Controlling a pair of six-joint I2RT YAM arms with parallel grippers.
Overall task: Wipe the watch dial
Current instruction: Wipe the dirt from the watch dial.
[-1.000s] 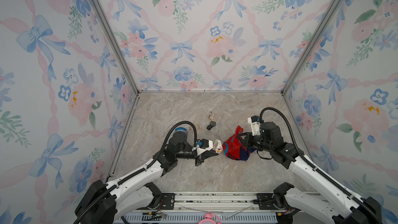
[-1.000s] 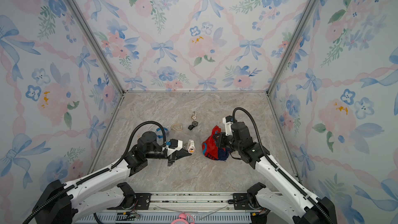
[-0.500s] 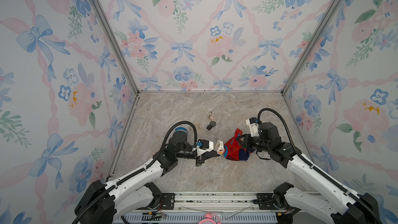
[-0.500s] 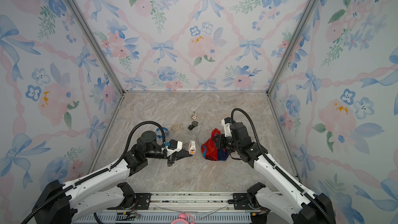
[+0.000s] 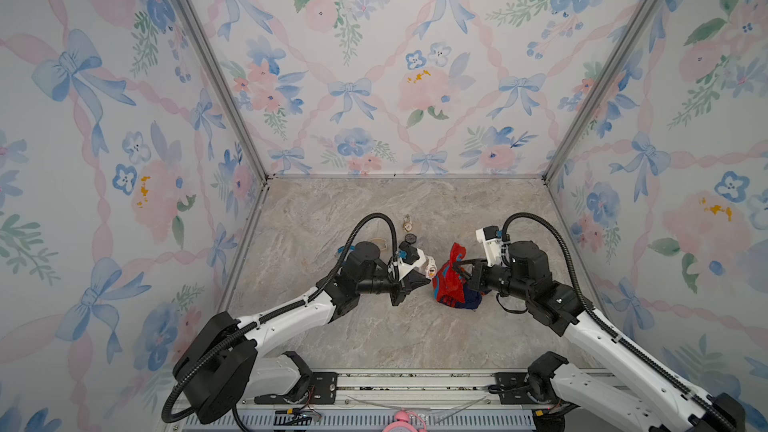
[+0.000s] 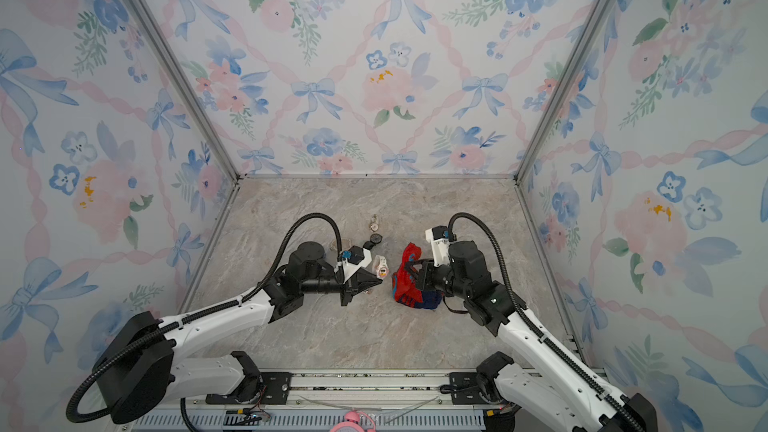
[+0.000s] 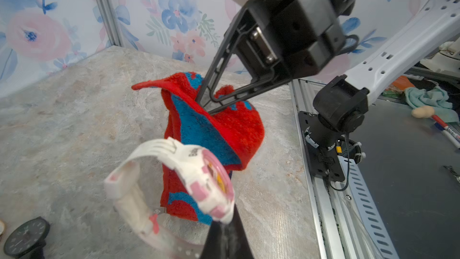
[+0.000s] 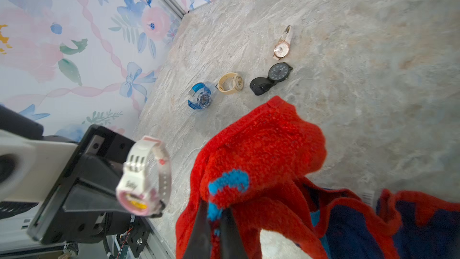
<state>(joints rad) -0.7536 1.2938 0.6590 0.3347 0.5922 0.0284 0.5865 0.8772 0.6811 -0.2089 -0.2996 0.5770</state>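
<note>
A white watch (image 7: 199, 178) with pink trim and a yellow dial is held off the table, my left gripper (image 7: 224, 222) shut on it just below its case. In both top views the watch (image 5: 430, 266) (image 6: 380, 266) sits at the tip of the left gripper (image 5: 426, 280) (image 6: 379, 280). My right gripper (image 8: 215, 210) is shut on a red and blue cloth (image 8: 261, 150), which hangs down to the table. The cloth (image 5: 451, 284) (image 6: 405, 284) is right beside the watch (image 8: 142, 183), with a narrow gap showing in the right wrist view.
Several other watches lie behind the grippers: a black one (image 8: 277, 71) (image 5: 410, 238), a rose-gold one (image 8: 281, 48) (image 5: 407, 223), a beige one (image 8: 231, 83) and a blue one (image 8: 200, 95). A metal rail (image 5: 415, 380) runs along the front edge. Patterned walls enclose three sides.
My left gripper has carried the watch a little farther back and closer to the cloth. The right gripper with the cloth has barely shifted.
</note>
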